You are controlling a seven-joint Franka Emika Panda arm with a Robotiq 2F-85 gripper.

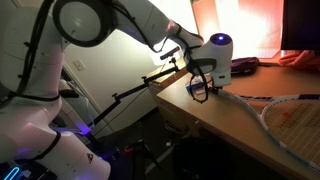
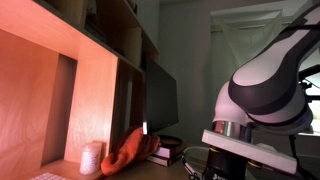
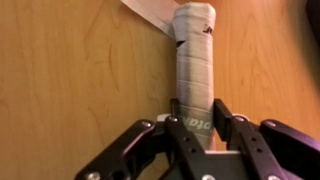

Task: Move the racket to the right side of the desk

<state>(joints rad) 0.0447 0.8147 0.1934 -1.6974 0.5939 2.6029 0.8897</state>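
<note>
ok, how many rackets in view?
1. The racket lies on the desk, its handle clamped in the gripper at the desk edge. The arm may hide others.

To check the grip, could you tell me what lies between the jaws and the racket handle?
Nothing; in the wrist view the jaws flank the handle directly, over bare desk.

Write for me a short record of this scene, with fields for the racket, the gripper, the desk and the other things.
racket: lies on the desk, its white-taped handle toward the gripper
gripper: one finger on each side of the handle; firm grip not certain
desk: light wood
other things: dark monitor, orange object
</note>
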